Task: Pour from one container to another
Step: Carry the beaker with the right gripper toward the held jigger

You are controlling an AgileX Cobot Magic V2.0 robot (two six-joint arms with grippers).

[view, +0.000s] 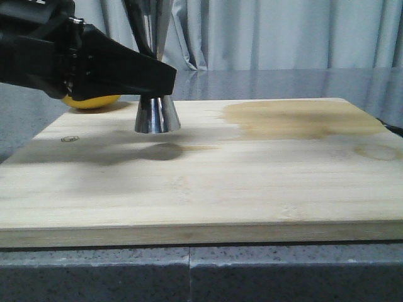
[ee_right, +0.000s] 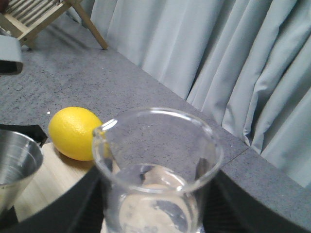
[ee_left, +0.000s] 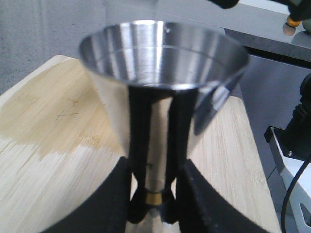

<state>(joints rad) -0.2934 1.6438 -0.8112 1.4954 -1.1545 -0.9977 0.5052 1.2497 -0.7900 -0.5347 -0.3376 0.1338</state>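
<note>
- Front view: the left gripper (view: 160, 78) reaches in from the left, black and bulky, clamped on the steel jigger (view: 157, 113) at its narrow part. The jigger's lower cone hangs just above the wooden board (view: 208, 182), casting a dark shadow beneath it. A yellow lemon (view: 91, 101) sits at the board's far left edge, half hidden behind the arm. A darker stain marks the board's far right area. The board lies on a grey speckled counter (view: 189, 274), with pale curtains (view: 283, 34) behind.
- Left wrist view: the two black fingers (ee_left: 137, 141) press against either side of the jigger (ee_left: 163, 63), near its gold band (ee_left: 154, 197). The upper cup is open and upright, and looks empty. The board (ee_left: 43, 145) shows below, with the stained patch.
- Right wrist view: the clear glass beaker (ee_right: 155, 170) fills the foreground, upright, sitting between the right gripper's (ee_right: 155, 213) dark fingers (ee_right: 73, 204), which hold it from both sides. A little clear liquid seems to lie at its bottom. Its pouring lip faces the lemon (ee_right: 75, 132). The jigger's rim (ee_right: 14, 158) shows at one edge. Curtains (ee_right: 218, 63) hang behind the grey counter (ee_right: 97, 77).
</note>
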